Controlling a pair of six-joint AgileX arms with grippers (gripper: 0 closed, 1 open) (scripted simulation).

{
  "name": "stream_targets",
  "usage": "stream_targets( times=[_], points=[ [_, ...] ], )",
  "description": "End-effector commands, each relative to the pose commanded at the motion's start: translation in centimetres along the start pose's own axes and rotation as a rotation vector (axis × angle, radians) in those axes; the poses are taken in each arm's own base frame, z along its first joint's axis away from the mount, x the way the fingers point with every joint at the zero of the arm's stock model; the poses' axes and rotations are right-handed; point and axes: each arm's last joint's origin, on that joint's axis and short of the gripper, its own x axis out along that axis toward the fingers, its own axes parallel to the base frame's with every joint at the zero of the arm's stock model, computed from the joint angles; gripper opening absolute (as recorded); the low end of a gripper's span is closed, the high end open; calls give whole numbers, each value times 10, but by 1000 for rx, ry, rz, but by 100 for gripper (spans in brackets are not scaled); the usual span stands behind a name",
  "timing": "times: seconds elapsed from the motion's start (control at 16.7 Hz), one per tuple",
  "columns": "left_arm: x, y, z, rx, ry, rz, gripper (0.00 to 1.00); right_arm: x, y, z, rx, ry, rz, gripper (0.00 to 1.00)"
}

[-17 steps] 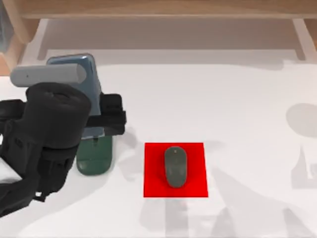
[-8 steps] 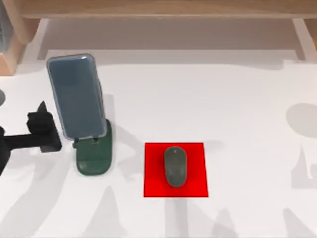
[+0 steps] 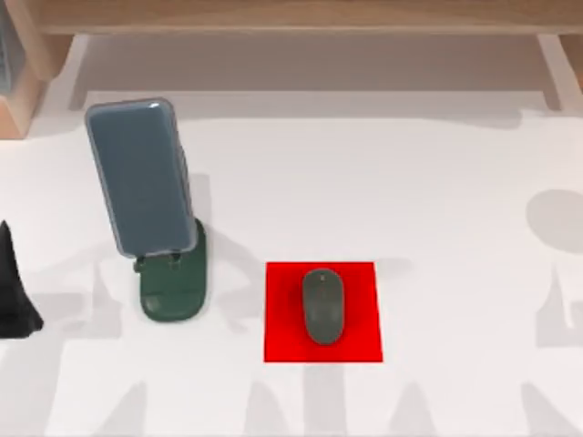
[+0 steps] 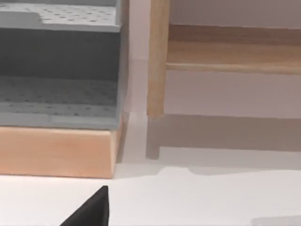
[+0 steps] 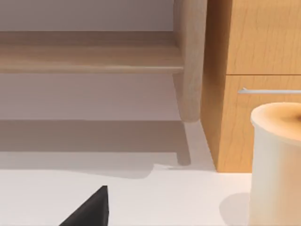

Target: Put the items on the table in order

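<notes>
Top view: the grey-blue rectangular phone with rounded corners [image 3: 141, 176] leans tilted in the dark green stand [image 3: 172, 289] on the broad white table [image 3: 437, 182], toward the table's left side. The small dark grey-green oval computer mouse [image 3: 322, 305] lies on the flat red square [image 3: 322, 312], its long axis running toward the table's far edge, near the middle of the table. Stand and red square sit near one another but apart.

The left tool [image 3: 15, 296] appears as a black tip at the left edge of the top view, on the stand's left and well apart from it; the phone is to its right and farther back, the mouse farther right again. Whether this tool is wide or narrow cannot be told.

Left wrist view: a black finger tip [image 4: 91, 210] of the left tool stands above the white table, facing a grey perforated rack [image 4: 59, 61] on a light wooden base [image 4: 56, 150] and a wooden shelf edge [image 4: 233, 54].

Right wrist view: a black finger tip [image 5: 91, 210] of the right tool hangs over the white table; its spread cannot be told. Ahead stand a wooden cabinet [image 5: 258, 70] and, nearer, a white cylindrical cup [image 5: 277, 160].
</notes>
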Motion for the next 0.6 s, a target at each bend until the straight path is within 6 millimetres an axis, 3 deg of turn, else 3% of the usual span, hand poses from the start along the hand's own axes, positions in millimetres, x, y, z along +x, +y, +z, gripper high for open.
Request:
stream_targets(
  times=[0.18, 0.6],
  points=[
    [-2, 5, -10, 33, -34, 6, 100, 0, 0, 0, 0, 0, 0, 100],
    [-2, 6, -11, 36, -36, 6, 100, 1, 0, -1, -1, 3, -4, 100]
  ],
)
